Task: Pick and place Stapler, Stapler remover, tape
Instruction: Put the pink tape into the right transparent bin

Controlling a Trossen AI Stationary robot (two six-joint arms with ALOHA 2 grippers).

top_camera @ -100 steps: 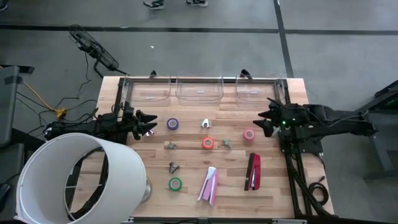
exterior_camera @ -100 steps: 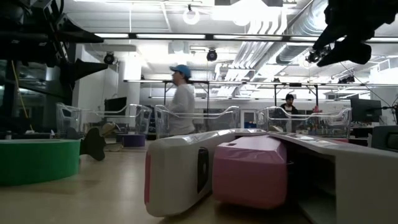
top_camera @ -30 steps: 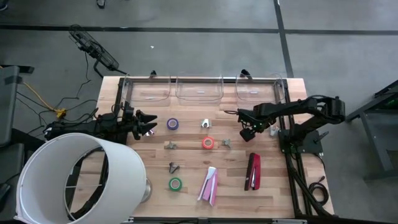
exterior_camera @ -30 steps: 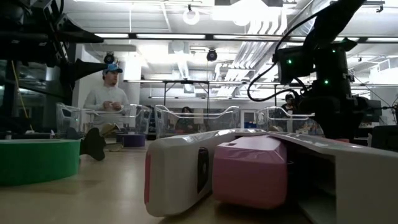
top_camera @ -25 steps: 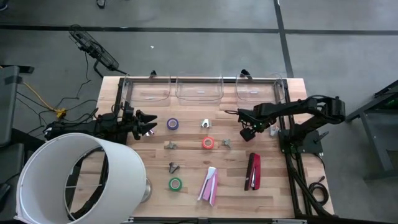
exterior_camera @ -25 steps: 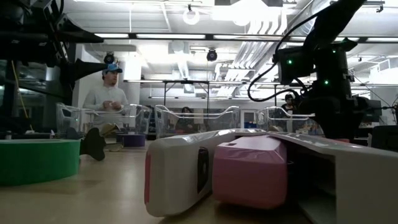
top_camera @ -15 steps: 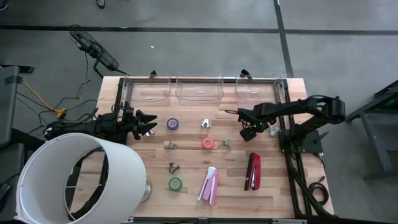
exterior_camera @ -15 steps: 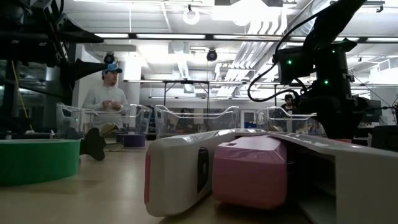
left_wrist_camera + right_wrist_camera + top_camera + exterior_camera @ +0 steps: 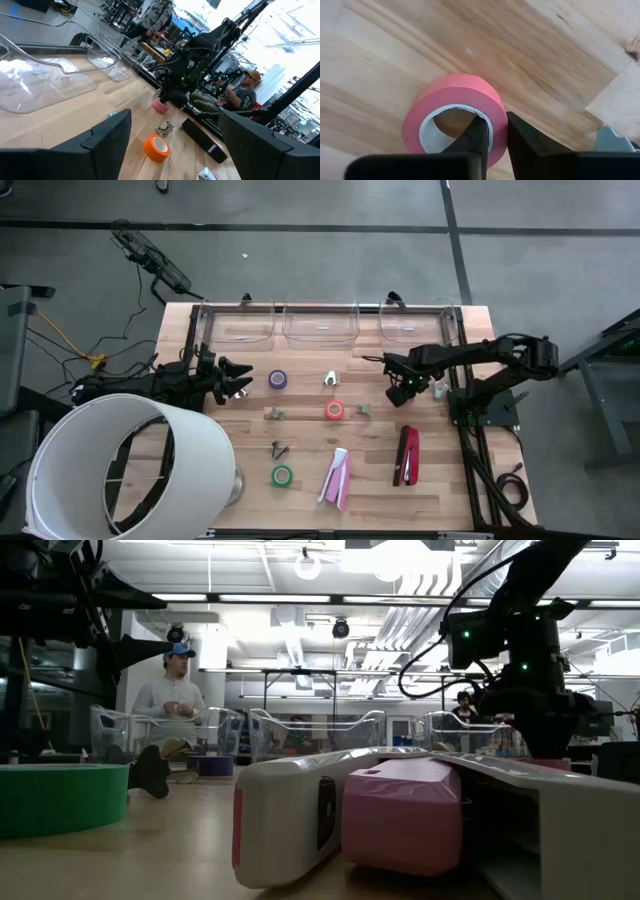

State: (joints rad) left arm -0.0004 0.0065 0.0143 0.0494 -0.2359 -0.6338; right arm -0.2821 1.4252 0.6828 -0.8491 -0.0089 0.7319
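A pink tape roll [image 9: 451, 116] lies flat on the wooden table, at its right side, under my right gripper [image 9: 403, 393], which is shut on it. My left gripper [image 9: 243, 385] waits open at the table's left side, next to the purple tape [image 9: 278, 380]. The red-orange tape [image 9: 335, 410] and the green tape [image 9: 282, 475] lie flat on the wood. A red and black stapler [image 9: 407, 455] and a pink and white stapler [image 9: 336, 477] lie near the front edge. Small metal staple removers [image 9: 328, 378] are scattered between them. My right gripper holds the pink roll by the wall of its ring [image 9: 498, 131]. One finger [image 9: 476, 134] stands inside the hole and the other [image 9: 522, 136] outside. The fingers come from above, pointing down. The roll lies flat with its underside on the table.
Three clear plastic bins [image 9: 320, 325] stand in a row along the far edge. A big white drum-shaped shade [image 9: 120, 465] covers the near left corner. People show in the room beyond the table.
My right gripper has stayed over the pink tape and shut its fingers on the roll's wall. The roll has kept its place on the table.
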